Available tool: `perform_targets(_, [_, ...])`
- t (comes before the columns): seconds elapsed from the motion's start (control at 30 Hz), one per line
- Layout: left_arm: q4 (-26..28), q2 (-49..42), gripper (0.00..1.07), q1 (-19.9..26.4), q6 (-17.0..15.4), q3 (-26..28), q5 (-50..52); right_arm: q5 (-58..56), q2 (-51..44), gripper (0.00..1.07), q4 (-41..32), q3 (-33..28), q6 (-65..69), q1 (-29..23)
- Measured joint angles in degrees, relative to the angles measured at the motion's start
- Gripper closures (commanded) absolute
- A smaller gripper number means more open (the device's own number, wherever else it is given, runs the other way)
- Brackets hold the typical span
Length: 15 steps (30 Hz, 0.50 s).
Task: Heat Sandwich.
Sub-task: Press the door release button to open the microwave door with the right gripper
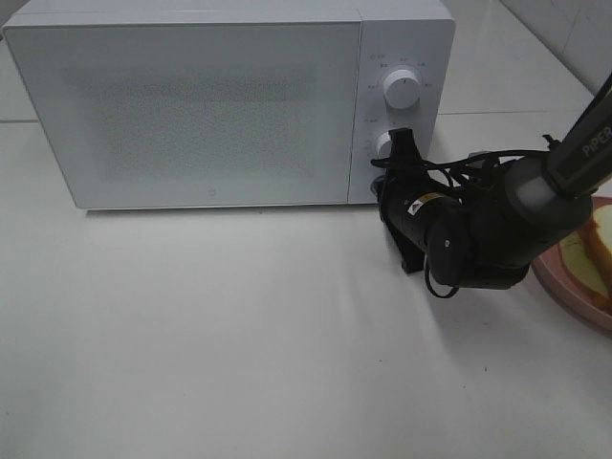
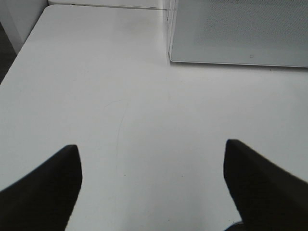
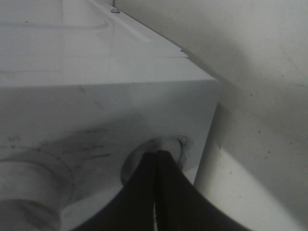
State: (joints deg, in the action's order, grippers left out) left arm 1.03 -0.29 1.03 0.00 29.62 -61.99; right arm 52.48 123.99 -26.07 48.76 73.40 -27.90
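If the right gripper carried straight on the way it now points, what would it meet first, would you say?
Most likely the lower knob on the microwave. The right gripper, fingers shut, points straight at it and seems almost to touch it, though contact is unclear.

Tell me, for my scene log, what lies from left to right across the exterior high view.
microwave door → right hand, at the control panel → pink plate carrying the sandwich, at the right edge
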Motion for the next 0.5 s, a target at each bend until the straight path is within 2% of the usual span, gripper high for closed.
perform_targets(0.5, [0.0, 0.0, 0.3, 0.0, 0.0, 0.0, 0.0, 0.23, 1.2, 1.07, -0.17, 1.78, -0.17, 0.06])
